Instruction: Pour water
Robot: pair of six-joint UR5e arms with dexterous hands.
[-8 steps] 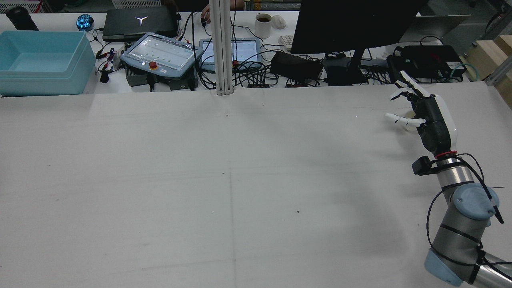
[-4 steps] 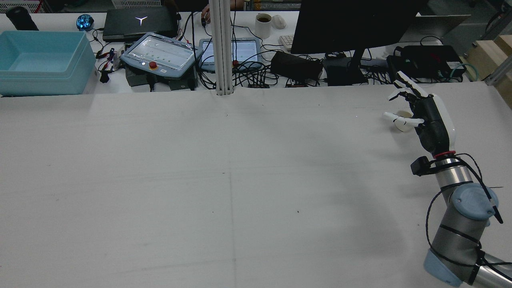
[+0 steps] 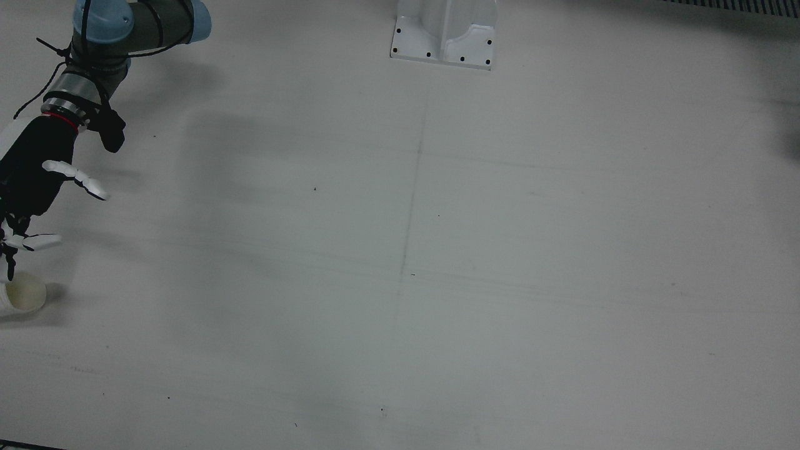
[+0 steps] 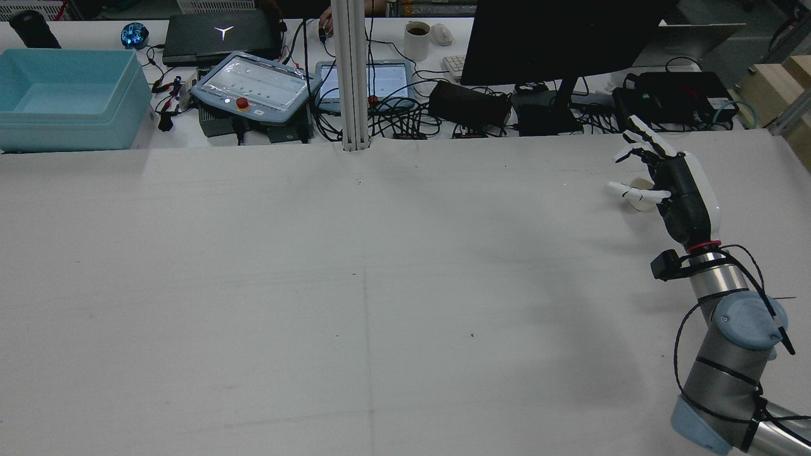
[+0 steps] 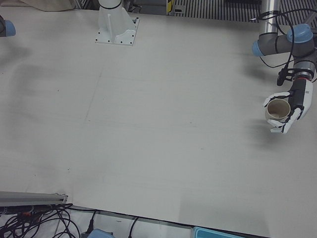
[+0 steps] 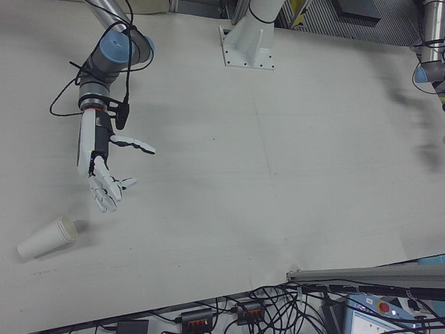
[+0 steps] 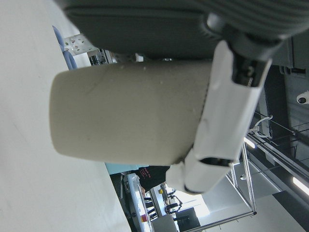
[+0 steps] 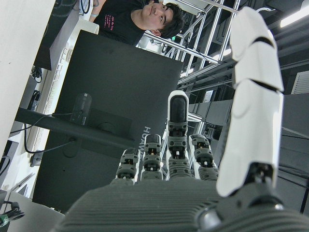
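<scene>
A plain, matte paper cup [image 5: 278, 109], beige and gently tapered, is gripped by the left hand [image 5: 289, 106], whose white-and-black fingers [image 5: 283, 126] are curled around its wall. In the left-front view the held cup is seen above the table [image 5: 148, 124] near the far right edge, its round mouth turned toward the camera; the inside looks bare, though whether any water is in it cannot be told. In the left hand view the cup's wall looks smooth with a faint speckled texture.

A second paper cup [image 6: 46, 239], of the same pale material with a rolled rim, lies on its side on the table. Its long axis runs roughly level with the table surface, and its mouth points toward the view's upper right in the right-front view. Nothing can be seen in it.

The right hand [image 6: 101, 165] is held above the table near that lying cup but apart from it. Its fingers [image 6: 134, 145] are spread wide and nothing is held.
</scene>
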